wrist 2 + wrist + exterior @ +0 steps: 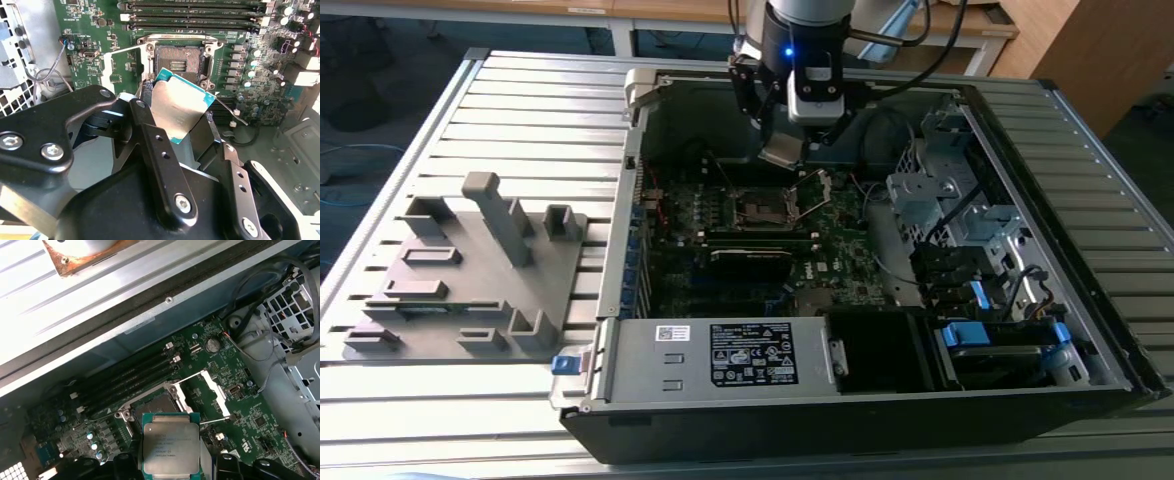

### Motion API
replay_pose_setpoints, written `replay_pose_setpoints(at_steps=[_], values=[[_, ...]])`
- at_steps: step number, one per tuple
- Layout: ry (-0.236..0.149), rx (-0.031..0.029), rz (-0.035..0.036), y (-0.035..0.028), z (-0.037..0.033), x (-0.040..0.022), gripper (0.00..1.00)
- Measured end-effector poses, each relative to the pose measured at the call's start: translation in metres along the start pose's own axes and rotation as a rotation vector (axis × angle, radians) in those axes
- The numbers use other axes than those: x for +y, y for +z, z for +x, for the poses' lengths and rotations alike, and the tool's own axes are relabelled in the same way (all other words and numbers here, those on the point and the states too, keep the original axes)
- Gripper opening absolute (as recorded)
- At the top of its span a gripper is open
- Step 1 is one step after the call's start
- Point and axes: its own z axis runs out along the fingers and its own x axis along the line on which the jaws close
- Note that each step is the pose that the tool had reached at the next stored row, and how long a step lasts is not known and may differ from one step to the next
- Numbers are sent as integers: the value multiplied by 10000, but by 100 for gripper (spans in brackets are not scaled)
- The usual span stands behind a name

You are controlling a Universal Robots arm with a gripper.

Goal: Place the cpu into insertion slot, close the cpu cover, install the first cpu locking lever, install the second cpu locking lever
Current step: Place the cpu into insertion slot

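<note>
My gripper (786,150) hangs inside the open computer case, shut on the cpu (177,112), a flat silver square with a teal edge, held tilted between the black fingers (150,135). In the first wrist view the cpu (171,447) sits a little above and short of the insertion slot (154,407). The insertion slot (180,62) is a dark square with a metal rim on the green motherboard (834,270), and it is bare inside. The cpu cover (122,67) is swung open beside the slot (761,208). A thin locking lever (230,109) stands free next to it.
Long black memory slots (195,15) run beside the socket. A grey drive cage (947,190) with cables fills the case on the exterior view's right. A grey power supply box (707,355) lies at the near end. A grey fixture plate (467,270) rests outside the case.
</note>
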Motion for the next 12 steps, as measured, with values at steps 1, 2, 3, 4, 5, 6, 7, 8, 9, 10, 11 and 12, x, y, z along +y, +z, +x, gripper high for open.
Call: replay_pose_setpoints(at_steps=[1, 2, 3, 4, 5, 6, 7, 8, 9, 10, 11, 12], values=[[59, -6, 0, 2, 0, 0, 54], [138, -12, 1, 4, 0, -1, 54], [207, -19, 1, 5, 0, -1, 54], [239, -21, 1, 6, 0, -1, 54], [239, -21, 1, 6, 0, -1, 54], [240, -22, 0, 6, 0, -1, 54], [241, -22, -1, 6, 0, -1, 54], [241, -22, 0, 6, 0, -1, 54], [249, -22, -1, 7, 0, -1, 54], [289, -27, -2, 9, -1, -1, 54], [379, -34, -3, 11, -1, -1, 54], [496, -45, -4, 13, -1, -1, 54]])
